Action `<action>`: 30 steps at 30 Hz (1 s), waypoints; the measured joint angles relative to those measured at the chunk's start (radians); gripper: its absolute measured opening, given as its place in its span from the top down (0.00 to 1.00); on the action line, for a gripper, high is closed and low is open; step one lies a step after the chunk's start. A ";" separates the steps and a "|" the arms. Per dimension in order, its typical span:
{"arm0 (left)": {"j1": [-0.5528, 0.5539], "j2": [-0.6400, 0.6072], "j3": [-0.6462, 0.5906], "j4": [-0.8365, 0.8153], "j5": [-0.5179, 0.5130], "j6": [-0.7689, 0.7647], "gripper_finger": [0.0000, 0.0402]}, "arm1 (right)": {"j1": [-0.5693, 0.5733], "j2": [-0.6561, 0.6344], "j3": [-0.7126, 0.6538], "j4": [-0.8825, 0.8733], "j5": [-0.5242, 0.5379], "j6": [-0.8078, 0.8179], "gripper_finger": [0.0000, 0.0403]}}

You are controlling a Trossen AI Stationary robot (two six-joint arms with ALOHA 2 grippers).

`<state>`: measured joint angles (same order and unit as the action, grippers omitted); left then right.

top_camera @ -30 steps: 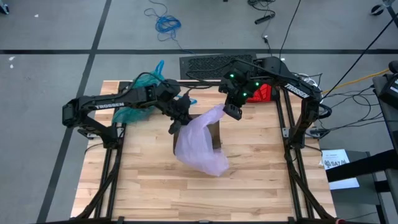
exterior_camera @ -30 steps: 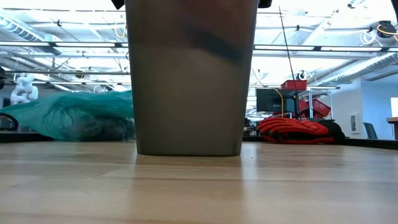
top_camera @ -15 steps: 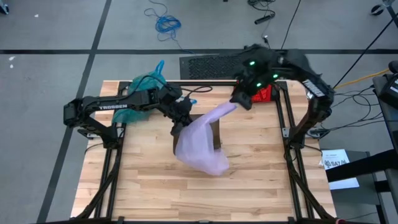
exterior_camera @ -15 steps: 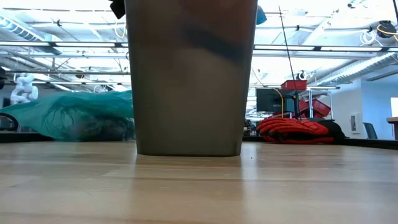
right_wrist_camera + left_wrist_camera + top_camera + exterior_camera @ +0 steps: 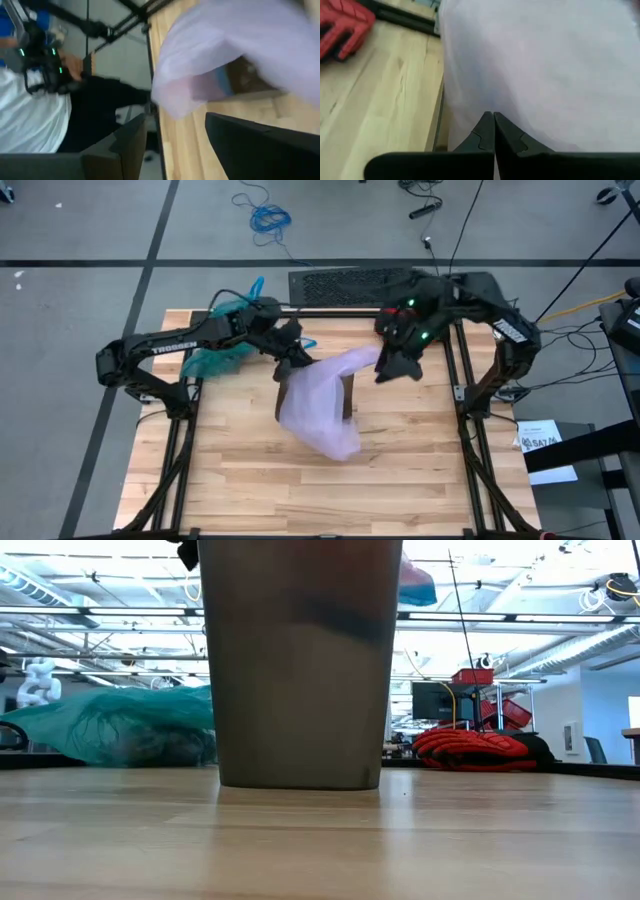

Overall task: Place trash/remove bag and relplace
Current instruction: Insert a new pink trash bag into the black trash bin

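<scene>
Two dark six-joint arms worked over a pale wooden slatted table (image 5: 240, 480). At the table's centre stood a tall dark taupe plastic bin (image 5: 298, 660), which filled the middle of the low view. Over the bin's mouth lay a pale pink-lilac translucent plastic bag (image 5: 325, 405), draped and hanging out toward 6 o'clock high above the tabletop. Toward 10 o'clock from the bin, at the table's far left corner, lay the thin translucent teal plastic bin liner (image 5: 222, 340), bunched and full, with its bright blue drawstring tie (image 5: 257, 284) sticking out beyond the table edge; in the low view the liner rested on the table behind and beside the bin. Toward 2 o'clock from the bin lay a red-and-black glove (image 5: 478, 750), mostly hidden under the right arm in the high view.

The left gripper (image 5: 298, 358) sat at the bin's rim at about 10 o'clock, its two dark fingers (image 5: 487, 131) pressed tip to tip against the lilac bag; whether a fold of film was pinched between them could not be told. The right gripper (image 5: 392, 366) hovered just off the bag's edge at about 2 o'clock, fingers spread wide with a clear gap between them and nothing held; the bag's blue-edged hem (image 5: 222, 82) hung free just ahead of it.

A person in white and dark clothing (image 5: 30, 115) stood beyond the table in the right wrist view.
</scene>
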<state>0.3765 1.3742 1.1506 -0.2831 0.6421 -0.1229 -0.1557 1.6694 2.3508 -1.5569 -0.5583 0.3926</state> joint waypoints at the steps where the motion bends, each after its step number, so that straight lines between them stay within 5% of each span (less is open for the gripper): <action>1: 0.006 -0.013 0.000 -0.002 0.005 0.000 1.00 | 0.017 0.008 0.000 -0.010 0.000 0.008 0.52; 5: 0.019 -0.058 0.000 -0.014 0.012 -0.003 1.00 | 0.069 0.027 -0.038 -0.016 0.016 0.059 0.54; 12: 0.044 -0.173 0.002 -0.015 0.019 -0.029 1.00 | 0.131 0.025 -0.176 0.004 0.198 0.097 0.54; 20: 0.072 -0.262 0.002 -0.088 0.039 -0.025 1.00 | 0.195 0.023 -0.370 0.446 0.253 0.235 0.54; 26: 0.075 -0.368 0.002 -0.124 0.066 0.007 1.00 | 0.222 0.025 -0.509 0.569 0.528 0.441 0.54; 30: 0.075 -0.419 0.002 -0.168 0.068 0.021 1.00 | 0.262 0.026 -0.528 0.639 0.594 0.538 0.54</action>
<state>0.4515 0.9549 1.1522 -0.4507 0.7101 -0.1018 0.1062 1.6955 1.8226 -0.9175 0.0354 0.9305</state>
